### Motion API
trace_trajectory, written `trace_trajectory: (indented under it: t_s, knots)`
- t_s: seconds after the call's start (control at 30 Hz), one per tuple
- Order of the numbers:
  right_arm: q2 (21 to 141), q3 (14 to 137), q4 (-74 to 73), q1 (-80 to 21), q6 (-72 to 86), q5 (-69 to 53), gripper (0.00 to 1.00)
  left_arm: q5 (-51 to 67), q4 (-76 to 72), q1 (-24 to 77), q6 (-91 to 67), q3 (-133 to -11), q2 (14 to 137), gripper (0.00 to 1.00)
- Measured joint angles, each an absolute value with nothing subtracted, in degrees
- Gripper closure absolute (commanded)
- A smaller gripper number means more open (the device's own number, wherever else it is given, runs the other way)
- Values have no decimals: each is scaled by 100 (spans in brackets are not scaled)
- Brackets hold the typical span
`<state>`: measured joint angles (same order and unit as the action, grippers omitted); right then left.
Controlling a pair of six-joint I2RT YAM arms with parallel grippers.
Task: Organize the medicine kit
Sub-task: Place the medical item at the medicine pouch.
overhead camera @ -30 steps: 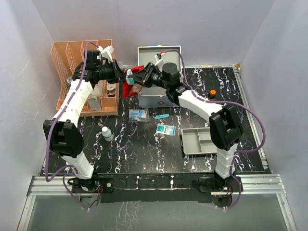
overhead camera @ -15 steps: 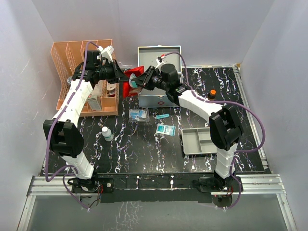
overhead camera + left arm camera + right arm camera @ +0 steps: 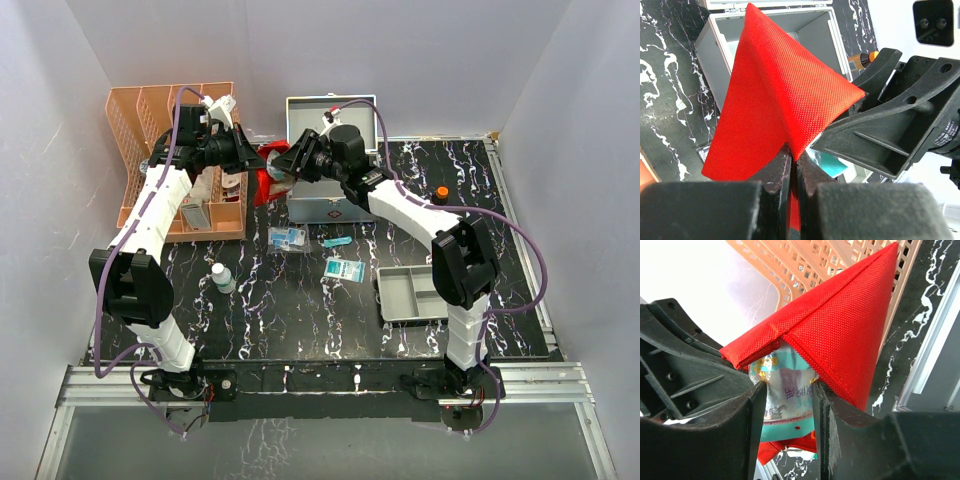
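The medicine kit (image 3: 325,208), a silver-grey metal case, stands open at the back middle with its lid raised; its bare inside shows in the left wrist view (image 3: 785,35). My left gripper (image 3: 248,156) is shut on the edge of a flat red pouch (image 3: 268,175) and holds it in the air just left of the kit; the red fabric (image 3: 775,95) fills that wrist view above the closed gripper (image 3: 792,156). My right gripper (image 3: 292,163) is opening around a teal and white packet (image 3: 788,390), whose top sits inside the pouch's open mouth (image 3: 840,325).
An orange mesh rack (image 3: 165,130) stands at the back left. A grey divided tray (image 3: 415,295) lies at the right. A small white bottle (image 3: 222,278), two packets (image 3: 288,237) (image 3: 345,270) and an orange-capped bottle (image 3: 440,195) are on the black marbled table.
My right wrist has come down and shifted a little left, with the packet moving toward the pouch mouth. The left gripper holds the pouch in about the same place.
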<state>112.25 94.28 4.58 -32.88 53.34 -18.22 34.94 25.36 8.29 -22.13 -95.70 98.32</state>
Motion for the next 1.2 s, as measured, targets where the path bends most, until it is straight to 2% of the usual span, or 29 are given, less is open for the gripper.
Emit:
trace_trajectory:
  t_s: [0.27, 1.2]
  knots:
    - [11030, 9203, 200, -3288, 5153, -1673, 54, 3498, 2543, 832, -2211, -9570, 9830, 100]
    - [9725, 9008, -906, -3288, 4219, -733, 49, 3520, 2576, 836, -2215, -9559, 9828, 100]
